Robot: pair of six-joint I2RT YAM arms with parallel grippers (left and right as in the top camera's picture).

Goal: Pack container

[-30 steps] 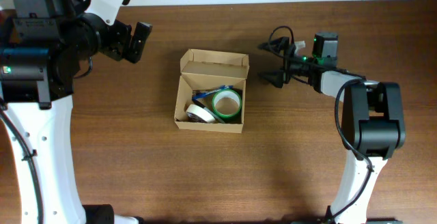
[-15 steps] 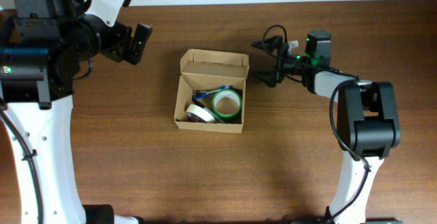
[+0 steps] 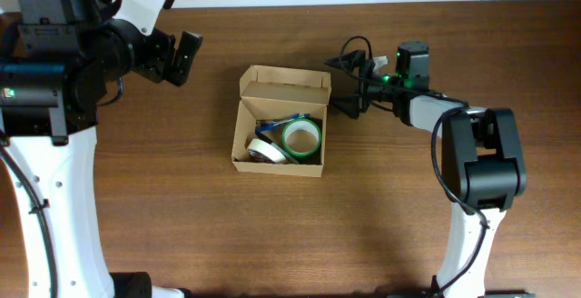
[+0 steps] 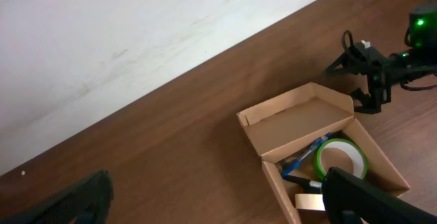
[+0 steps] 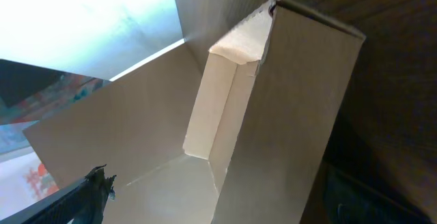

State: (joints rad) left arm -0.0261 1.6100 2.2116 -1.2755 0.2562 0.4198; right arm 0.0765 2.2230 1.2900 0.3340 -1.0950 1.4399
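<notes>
The container [image 3: 241,144] sits mid-table: plain matte cardboard with crisp creases. Its thin flap lid [image 3: 283,84] stands open behind a glossy green tape roll [image 3: 300,138]. The right gripper [image 3: 343,85] hovers just beside the flap's corner, jaws spread wide and empty. It would do best to press the flap squarely, near its fold. The left gripper [image 3: 176,56], equally wide and empty, hangs well apart.

Tape rolls [image 3: 301,138] in container [image 3: 238,144], lid flap [image 3: 286,86] behind, table [image 3: 182,225] beneath
</notes>
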